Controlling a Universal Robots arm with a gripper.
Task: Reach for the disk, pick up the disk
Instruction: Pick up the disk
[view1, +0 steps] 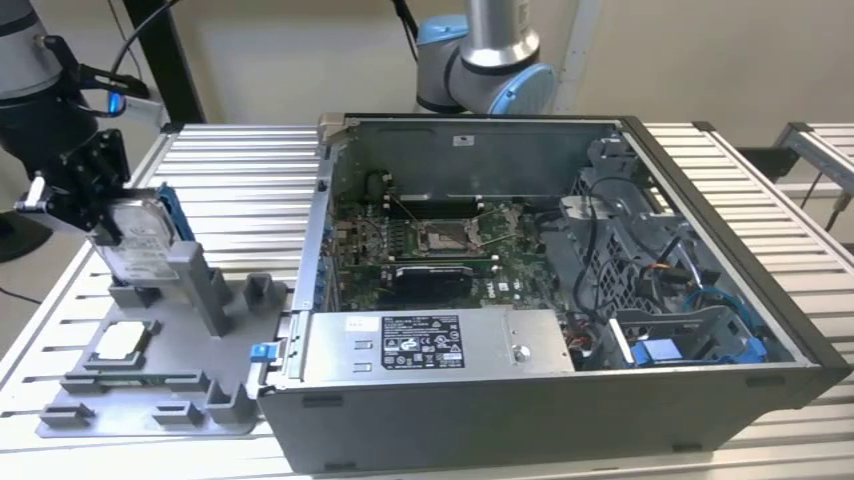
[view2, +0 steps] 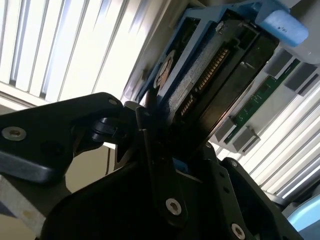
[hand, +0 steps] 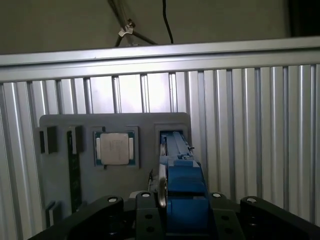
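Note:
The disk (view1: 136, 238), a silver-grey drive in a blue bracket, stands on edge in the slot of the grey fixture plate (view1: 150, 395) at the exterior view's left. My gripper (view1: 107, 220) comes down from above with a black finger against each face of it. In the first wrist view the blue bracket of the disk (hand: 183, 176) sits between the fingers of the gripper (hand: 177, 202). The second wrist view shows the disk (view2: 200, 75) edge-on with its connector row, and the gripper (view2: 162, 127) shut on it.
A square silver chip (view1: 120, 342) lies in the fixture plate beside the disk, seen also as the chip (hand: 116, 148). An open computer case (view1: 747, 300) with a grey power supply box (view1: 441, 345) stands to the exterior view's right. A second arm's base (view1: 483, 60) stands behind the case.

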